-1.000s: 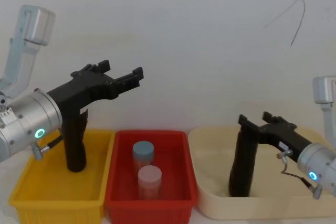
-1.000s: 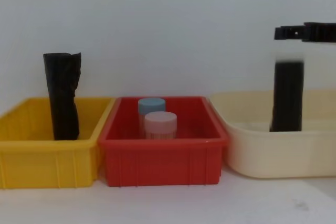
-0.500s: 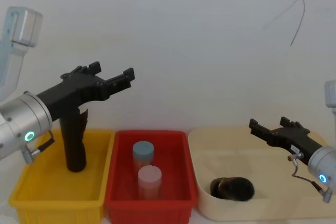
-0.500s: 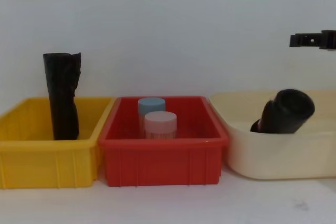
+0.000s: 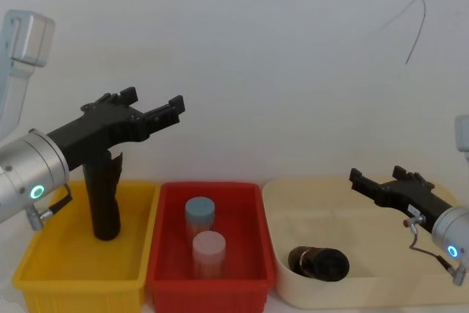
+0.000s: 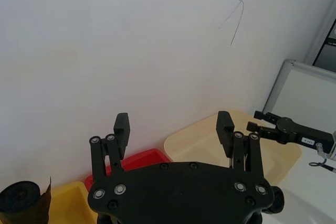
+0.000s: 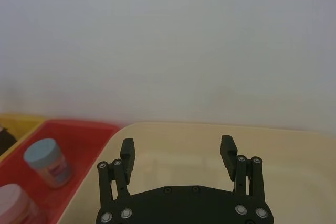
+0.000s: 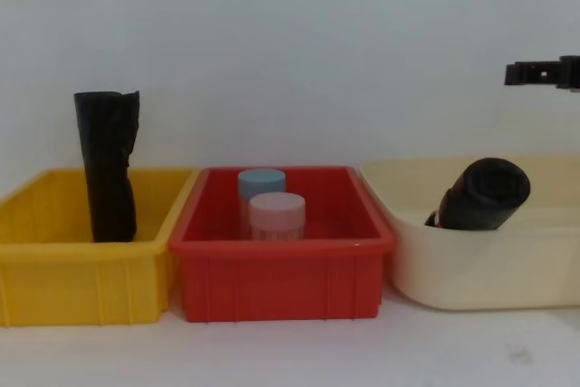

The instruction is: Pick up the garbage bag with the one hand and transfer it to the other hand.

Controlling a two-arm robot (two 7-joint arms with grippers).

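Black garbage bag (image 5: 317,263) lies in cream tub (image 8: 471,269); left gripper (image 5: 154,98), right gripper (image 5: 376,174) both spread, empty; label (image 6: 306,140) illegible.

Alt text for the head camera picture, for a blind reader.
A black garbage bag roll lies on its side in a cream tub, with the open right gripper raised above the tub. The open left gripper is raised over a yellow bin holding a taller upright black roll; a red bin between holds two jars.
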